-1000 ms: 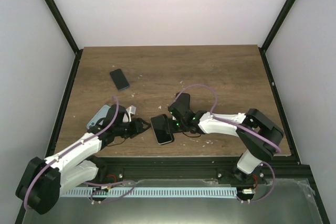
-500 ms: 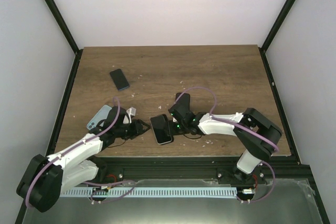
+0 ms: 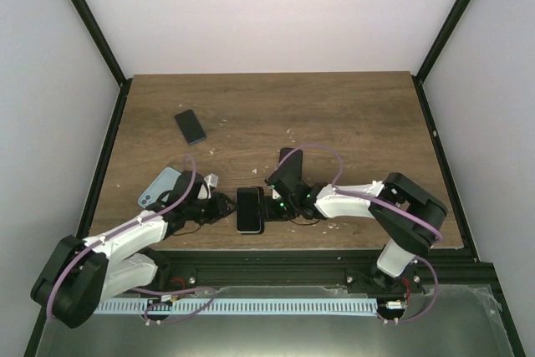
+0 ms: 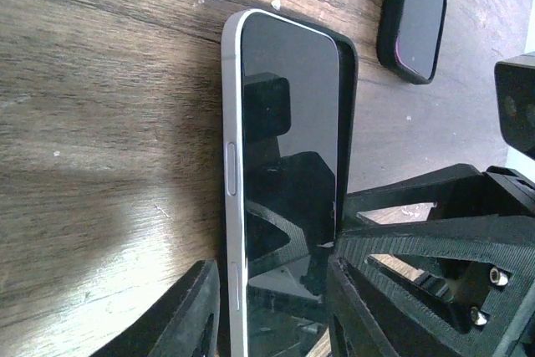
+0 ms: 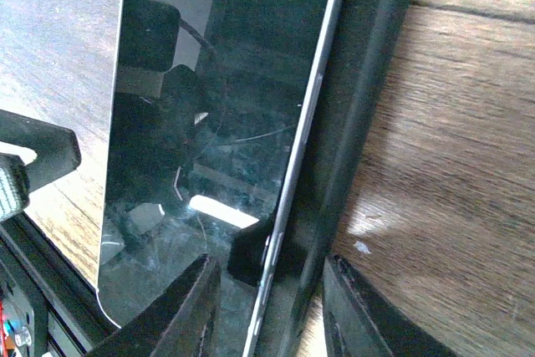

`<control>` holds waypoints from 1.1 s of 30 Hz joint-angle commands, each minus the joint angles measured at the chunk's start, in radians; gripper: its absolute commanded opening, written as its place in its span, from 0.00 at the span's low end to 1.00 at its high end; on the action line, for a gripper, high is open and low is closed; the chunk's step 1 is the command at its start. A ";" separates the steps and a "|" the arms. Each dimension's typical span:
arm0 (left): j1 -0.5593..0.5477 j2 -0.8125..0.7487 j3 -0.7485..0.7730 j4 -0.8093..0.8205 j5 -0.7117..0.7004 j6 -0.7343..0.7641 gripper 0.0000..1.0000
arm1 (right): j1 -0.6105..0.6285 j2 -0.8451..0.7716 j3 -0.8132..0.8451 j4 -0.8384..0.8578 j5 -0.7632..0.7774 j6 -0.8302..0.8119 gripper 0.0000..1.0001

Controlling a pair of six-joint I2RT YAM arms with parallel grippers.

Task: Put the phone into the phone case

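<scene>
**A:** From above, the phone (image 3: 249, 210) lies on the surface (image 3: 351, 114) between the left pincer (image 3: 226, 206) and the right pincer (image 3: 269, 204).

**B:** Left wrist: fingers apart, straddling it. The far edge is in the phone case (image 4: 349, 106), the near edge proud.

**A:** Right wrist: fingers apart too. Not seated yet!

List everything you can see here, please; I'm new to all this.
Table: one, brown wood, fills the middle.
Phone: one, black screen, silver edge, near edge, centre.
Phone case: one, black, along the phone's side.
Dark phone: one, far left.
Light blue phone or case: one, left, partly under an arm.
Black slab: one, beyond the phone.
White specks: several, scattered.
Left gripper, right gripper: one each, black, either side of the phone.
</scene>
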 commanded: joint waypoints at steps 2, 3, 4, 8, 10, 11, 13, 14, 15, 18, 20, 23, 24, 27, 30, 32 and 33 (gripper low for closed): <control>-0.002 0.042 -0.016 0.066 0.029 0.024 0.33 | 0.009 -0.009 -0.018 0.029 0.020 0.020 0.33; -0.002 0.052 -0.016 0.074 0.035 0.024 0.32 | 0.009 -0.011 -0.023 0.033 0.026 0.022 0.33; -0.003 0.063 -0.017 0.084 0.037 0.025 0.31 | 0.009 -0.012 -0.028 0.036 0.035 0.025 0.32; -0.003 0.104 -0.014 0.106 0.042 0.032 0.30 | 0.007 -0.004 -0.032 0.054 0.037 0.026 0.32; -0.005 0.118 -0.010 0.118 0.047 0.039 0.27 | 0.007 0.000 -0.036 0.065 0.035 0.027 0.32; -0.005 0.125 -0.009 0.122 0.048 0.045 0.26 | 0.007 0.000 -0.040 0.071 0.034 0.029 0.32; -0.004 0.134 -0.004 0.123 0.045 0.053 0.22 | 0.007 0.002 -0.046 0.085 0.032 0.029 0.31; -0.005 0.137 0.000 0.123 0.044 0.058 0.21 | 0.006 0.004 -0.048 0.090 0.033 0.029 0.31; -0.007 0.140 0.000 0.123 0.044 0.061 0.19 | 0.006 0.004 -0.050 0.093 0.032 0.028 0.31; -0.007 0.142 0.003 0.127 0.034 0.080 0.14 | 0.002 0.002 -0.056 0.109 0.032 0.026 0.31; -0.008 0.152 0.003 0.132 0.030 0.086 0.13 | -0.001 0.005 -0.059 0.121 0.025 0.026 0.31; -0.011 0.176 0.003 0.156 0.049 0.083 0.11 | -0.002 0.017 -0.054 0.125 0.015 0.024 0.31; -0.014 0.181 0.005 0.161 0.050 0.082 0.11 | -0.002 0.020 -0.054 0.127 0.014 0.024 0.30; -0.026 0.189 0.008 0.175 0.050 0.084 0.09 | -0.002 0.026 -0.054 0.134 0.007 0.024 0.30; -0.035 0.194 0.010 0.202 0.050 0.081 0.08 | -0.002 0.028 -0.055 0.145 0.001 0.019 0.29; -0.044 0.202 0.008 0.218 0.051 0.070 0.08 | -0.002 0.025 -0.062 0.164 -0.002 0.015 0.29; -0.047 0.205 0.010 0.222 0.048 0.066 0.09 | -0.002 0.025 -0.067 0.178 -0.002 0.010 0.29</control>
